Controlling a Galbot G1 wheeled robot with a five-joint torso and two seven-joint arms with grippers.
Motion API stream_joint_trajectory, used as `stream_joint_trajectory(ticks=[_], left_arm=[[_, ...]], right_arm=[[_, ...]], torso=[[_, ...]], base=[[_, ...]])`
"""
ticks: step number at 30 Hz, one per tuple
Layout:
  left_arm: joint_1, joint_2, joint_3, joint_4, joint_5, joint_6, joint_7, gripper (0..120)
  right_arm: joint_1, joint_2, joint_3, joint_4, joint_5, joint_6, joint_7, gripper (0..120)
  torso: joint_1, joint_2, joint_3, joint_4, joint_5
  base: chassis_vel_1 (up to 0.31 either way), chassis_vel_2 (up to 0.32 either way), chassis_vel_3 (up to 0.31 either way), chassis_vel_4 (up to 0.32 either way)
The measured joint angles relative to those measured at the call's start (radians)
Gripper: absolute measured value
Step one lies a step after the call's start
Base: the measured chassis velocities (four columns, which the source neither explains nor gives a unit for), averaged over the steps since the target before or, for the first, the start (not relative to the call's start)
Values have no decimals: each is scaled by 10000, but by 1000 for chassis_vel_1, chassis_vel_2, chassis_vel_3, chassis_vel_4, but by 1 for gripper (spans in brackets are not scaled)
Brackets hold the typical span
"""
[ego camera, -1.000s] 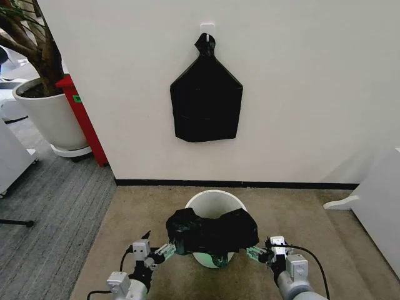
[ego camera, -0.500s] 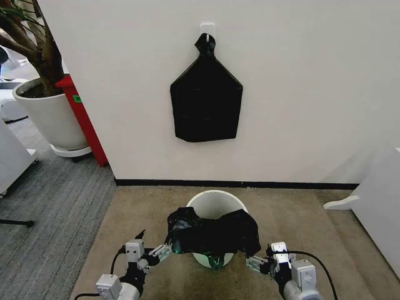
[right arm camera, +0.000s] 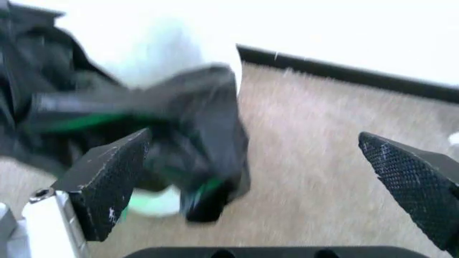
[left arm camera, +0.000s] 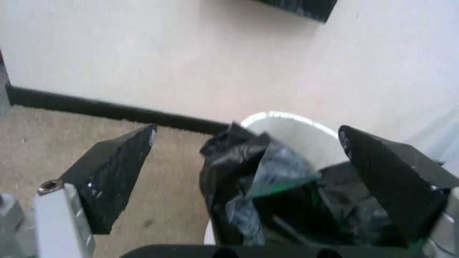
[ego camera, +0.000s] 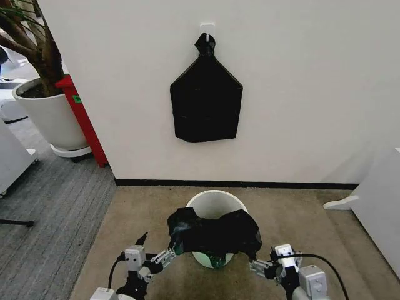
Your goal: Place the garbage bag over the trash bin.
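Garbage bag (ego camera: 214, 234) drapes trash bin (ego camera: 215, 203), both grippers spread apart

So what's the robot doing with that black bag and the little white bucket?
The robot is putting a garbage bag over a small trash bin on the carpet by the wall. The bag is draped across the near part of the rim in a crumpled heap, and the far side of the bin is uncovered. The left gripper and right gripper are low on either side of the bag, both open and not holding it.
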Motion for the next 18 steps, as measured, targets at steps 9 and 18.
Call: stream_joint_trajectory(ticks=[9, 18], left_arm=[[-408, -623, -354, -149, 584, -575, 60, 100], [-1212, -1853, -1184, -298, 1250, -371, -549, 100]], right_arm=[[3062, -1127, 363, -999, -209, 1955, -1881, 100], [8429, -3276, -2737, -3576, 1386, 1508, -3858, 100]], torso=[[1, 0, 2, 1, 2], [1, 0, 3, 3, 0]], base=[[0, 0, 0, 0], [0, 0, 0, 0]])
